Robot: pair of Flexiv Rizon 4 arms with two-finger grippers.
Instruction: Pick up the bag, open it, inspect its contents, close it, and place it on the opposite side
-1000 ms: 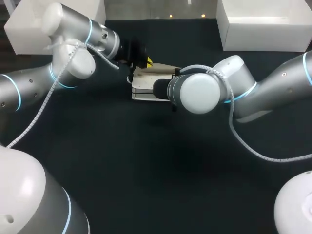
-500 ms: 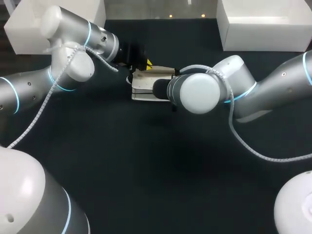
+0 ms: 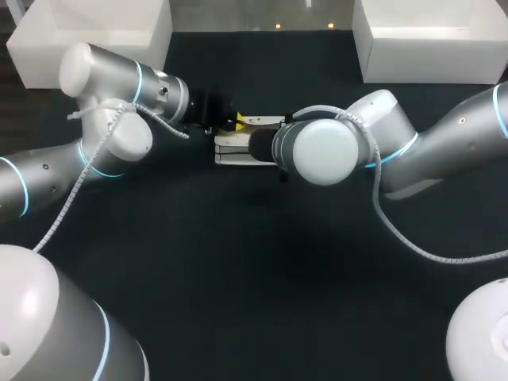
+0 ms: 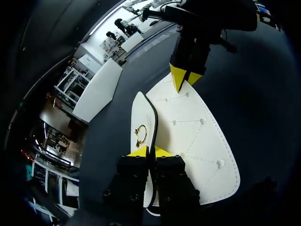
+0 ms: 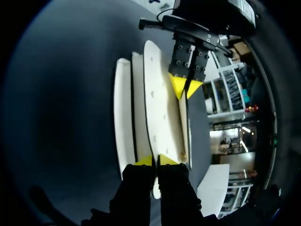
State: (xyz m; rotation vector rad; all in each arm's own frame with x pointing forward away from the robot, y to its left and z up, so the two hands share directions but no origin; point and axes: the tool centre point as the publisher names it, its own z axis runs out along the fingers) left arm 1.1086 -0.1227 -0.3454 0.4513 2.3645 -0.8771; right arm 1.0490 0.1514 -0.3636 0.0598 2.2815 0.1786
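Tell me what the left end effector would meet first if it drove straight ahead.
The white stitched bag it already pinches, which runs on ahead of the left end effector; beyond it, likely the right end effector.

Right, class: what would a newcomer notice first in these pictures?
A white bag is at the middle of the dark table, toward its far side. The left pincer and right pincer pinch it from opposite ends, yellow tips closed on its edges.

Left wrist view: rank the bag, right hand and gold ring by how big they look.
1. bag
2. right hand, farther from the camera, so it may look smaller than it is
3. gold ring, clearly smallest
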